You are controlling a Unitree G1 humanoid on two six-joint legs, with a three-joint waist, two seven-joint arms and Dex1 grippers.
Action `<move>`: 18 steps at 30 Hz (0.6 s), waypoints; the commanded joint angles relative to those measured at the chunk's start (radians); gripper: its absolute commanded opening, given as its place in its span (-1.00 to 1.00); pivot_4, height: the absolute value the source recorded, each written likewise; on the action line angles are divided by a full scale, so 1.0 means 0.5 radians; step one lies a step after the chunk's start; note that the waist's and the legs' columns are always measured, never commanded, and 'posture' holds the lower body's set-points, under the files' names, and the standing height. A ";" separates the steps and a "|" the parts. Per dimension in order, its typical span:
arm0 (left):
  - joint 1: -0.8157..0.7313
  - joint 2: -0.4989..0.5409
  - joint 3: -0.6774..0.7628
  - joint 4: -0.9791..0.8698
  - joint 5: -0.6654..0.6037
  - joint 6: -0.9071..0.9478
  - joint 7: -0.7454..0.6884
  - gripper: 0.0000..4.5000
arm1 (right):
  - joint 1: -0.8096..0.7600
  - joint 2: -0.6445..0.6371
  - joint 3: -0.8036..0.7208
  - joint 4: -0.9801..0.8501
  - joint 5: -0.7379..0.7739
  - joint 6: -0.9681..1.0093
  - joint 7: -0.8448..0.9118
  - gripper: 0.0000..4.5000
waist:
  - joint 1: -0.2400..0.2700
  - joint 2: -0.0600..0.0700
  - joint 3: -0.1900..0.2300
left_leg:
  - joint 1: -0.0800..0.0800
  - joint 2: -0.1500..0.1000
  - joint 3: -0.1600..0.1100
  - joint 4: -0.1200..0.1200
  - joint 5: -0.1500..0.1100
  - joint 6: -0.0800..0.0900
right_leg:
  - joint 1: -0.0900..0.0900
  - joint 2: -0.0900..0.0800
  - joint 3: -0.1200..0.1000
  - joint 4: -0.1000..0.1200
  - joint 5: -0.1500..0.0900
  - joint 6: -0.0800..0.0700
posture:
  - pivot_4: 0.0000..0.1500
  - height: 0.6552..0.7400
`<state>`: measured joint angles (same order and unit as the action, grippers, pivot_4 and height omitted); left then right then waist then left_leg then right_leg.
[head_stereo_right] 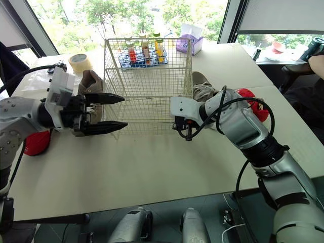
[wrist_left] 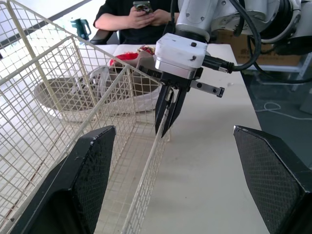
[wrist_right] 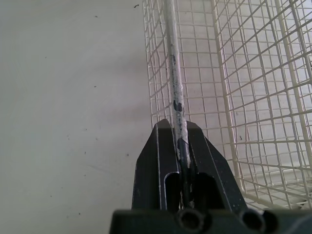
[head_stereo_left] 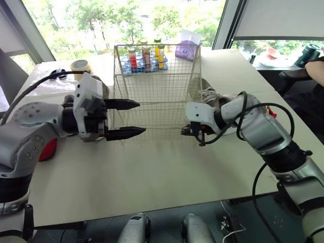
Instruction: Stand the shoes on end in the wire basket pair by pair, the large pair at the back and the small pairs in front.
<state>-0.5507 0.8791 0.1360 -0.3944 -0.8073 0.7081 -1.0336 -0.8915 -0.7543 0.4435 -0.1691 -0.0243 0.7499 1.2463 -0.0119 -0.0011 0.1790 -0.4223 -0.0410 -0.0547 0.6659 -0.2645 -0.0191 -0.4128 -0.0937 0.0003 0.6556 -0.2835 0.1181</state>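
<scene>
At the middle of the white table [head_stereo_left: 152, 177] stands the cream wire-mesh basket [head_stereo_left: 152, 96], a tall box of thin grid walls that let the far things show through. On its right near corner the right gripper [wrist_left: 165, 127] is clamped tight on one wire of the edge, and the wire runs straight out between its two black fingers. By the left near corner the left gripper [head_stereo_left: 125, 119] hovers with its fingers spread wide, holding nothing.

A tan suede shoe [head_stereo_right: 91, 81] lies just behind the left gripper, and a beige laced sneaker [head_stereo_right: 201, 86] lies against the basket's right side. One red shoe [head_stereo_right: 36, 143] sits at the table's left edge, another red shoe [head_stereo_right: 253, 104] to the far right. Beyond the basket are a blue rack of bottles [head_stereo_right: 144, 55] and a roll of tape [head_stereo_right: 80, 62].
</scene>
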 commanded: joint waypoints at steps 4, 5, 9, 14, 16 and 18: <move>-0.033 -0.007 0.023 -0.010 0.024 -0.054 -0.008 0.76 | -0.071 -0.075 -0.047 0.039 0.014 -0.176 0.074 -0.99 | -0.002 0.000 0.000 | 0.000 0.000 0.000 0.000 0.000 0.000 | 0.000 0.000 0.000 0.000 0.000 0.000 | 1.00 1.00; -0.034 -0.009 0.024 -0.010 0.026 -0.053 -0.008 0.76 | -0.075 -0.076 -0.044 0.049 0.016 -0.193 0.085 -0.99 | -0.002 0.000 0.000 | 0.000 0.000 0.000 0.000 0.000 0.000 | 0.000 0.000 0.000 0.000 0.000 0.000 | 1.00 1.00; -0.030 -0.012 0.030 -0.016 0.029 -0.052 -0.005 0.76 | -0.080 -0.071 -0.036 0.078 0.028 -0.255 0.131 -0.99 | -0.004 0.000 0.000 | 0.000 0.000 0.000 0.000 0.000 0.000 | 0.000 0.000 0.000 0.000 0.000 0.000 | 1.00 1.00; -0.043 -0.007 0.054 -0.023 -0.007 -0.027 0.009 0.76 | -0.085 -0.043 -0.033 0.109 0.046 -0.294 0.166 -0.99 | -0.006 0.000 0.000 | 0.000 0.000 0.000 0.000 0.000 0.000 | 0.000 0.000 0.000 0.000 0.000 0.000 | 1.00 1.00; -0.053 -0.005 0.067 -0.023 -0.027 -0.017 0.015 0.76 | -0.090 -0.028 -0.030 0.114 0.053 -0.293 0.171 -0.99 | -0.007 0.000 0.000 | 0.000 0.000 0.000 0.000 0.000 0.000 | 0.000 0.000 0.000 0.000 0.000 0.000 | 1.00 1.00; -0.061 -0.003 0.071 -0.023 -0.038 -0.012 0.022 0.76 | -0.092 -0.016 -0.025 0.120 0.053 -0.294 0.172 -0.99 | -0.007 0.000 0.000 | 0.000 0.000 0.000 0.000 0.000 0.000 | 0.000 0.000 0.000 0.000 0.000 0.000 | 1.00 1.00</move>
<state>-0.5588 0.8699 0.1367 -0.3929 -0.8137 0.7059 -1.0271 -0.9078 -0.7664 0.4427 -0.0862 -0.0125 0.6266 1.3108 -0.0154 -0.0011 0.1790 -0.4223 -0.0408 -0.0547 0.6659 -0.2644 -0.0192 -0.4130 -0.0936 0.0003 0.6556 -0.2835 0.1181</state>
